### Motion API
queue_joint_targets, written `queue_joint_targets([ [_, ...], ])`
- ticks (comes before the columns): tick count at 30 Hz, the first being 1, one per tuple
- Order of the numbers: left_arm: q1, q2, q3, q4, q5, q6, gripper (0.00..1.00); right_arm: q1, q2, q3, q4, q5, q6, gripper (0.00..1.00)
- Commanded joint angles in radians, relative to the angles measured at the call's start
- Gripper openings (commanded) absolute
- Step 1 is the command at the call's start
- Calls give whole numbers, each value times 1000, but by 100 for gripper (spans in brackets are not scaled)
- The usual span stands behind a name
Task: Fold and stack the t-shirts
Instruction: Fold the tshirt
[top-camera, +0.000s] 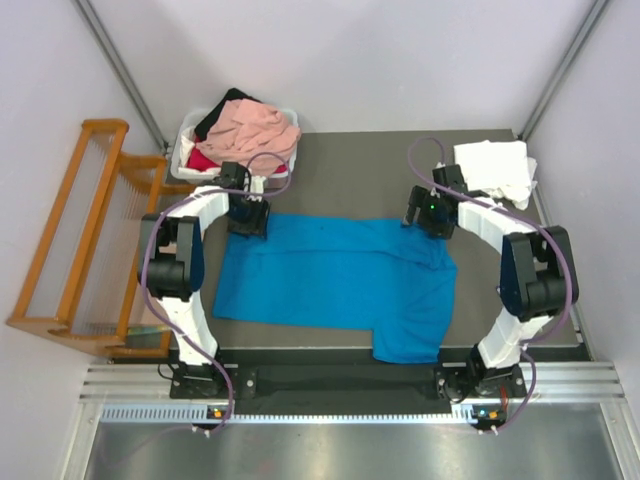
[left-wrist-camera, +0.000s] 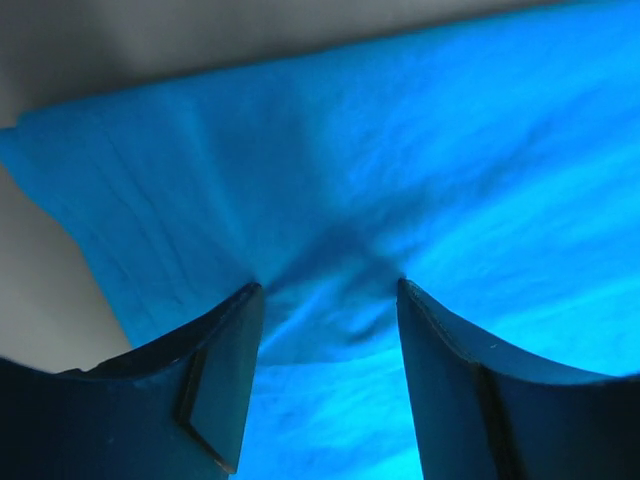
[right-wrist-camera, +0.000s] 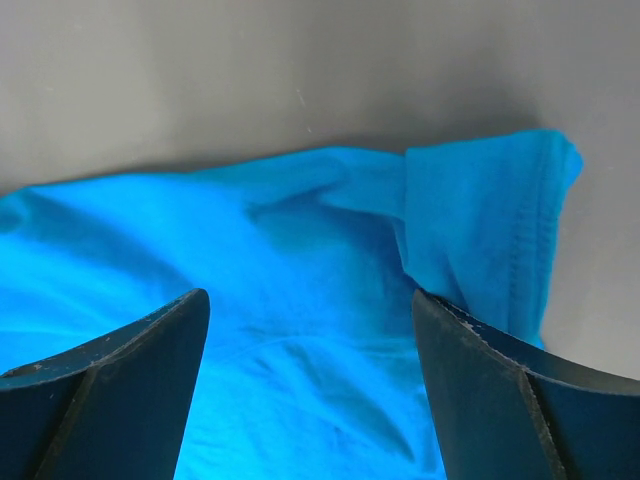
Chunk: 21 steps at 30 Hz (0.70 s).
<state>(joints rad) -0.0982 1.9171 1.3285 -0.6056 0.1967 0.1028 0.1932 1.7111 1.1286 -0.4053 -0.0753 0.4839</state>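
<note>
Blue tee (top-camera: 335, 285) spread on table (top-camera: 350, 165); my left gripper (left-wrist-camera: 328, 290) and right gripper (right-wrist-camera: 310, 300) gape wide at its far edge, holding nothing; risk: right snags the curled sleeve (right-wrist-camera: 485, 225), skewing the fold.

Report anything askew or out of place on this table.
The blue t-shirt is not flat: its far right sleeve is folded over on itself, and cloth is puckered at the far left corner. The white tee lies loosely folded on the table, far right.
</note>
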Motion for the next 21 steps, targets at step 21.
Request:
queue_joint_targets([
  [21,-1,14,66,35,12,-11,55,-186,148,97,54,45,-27,82],
])
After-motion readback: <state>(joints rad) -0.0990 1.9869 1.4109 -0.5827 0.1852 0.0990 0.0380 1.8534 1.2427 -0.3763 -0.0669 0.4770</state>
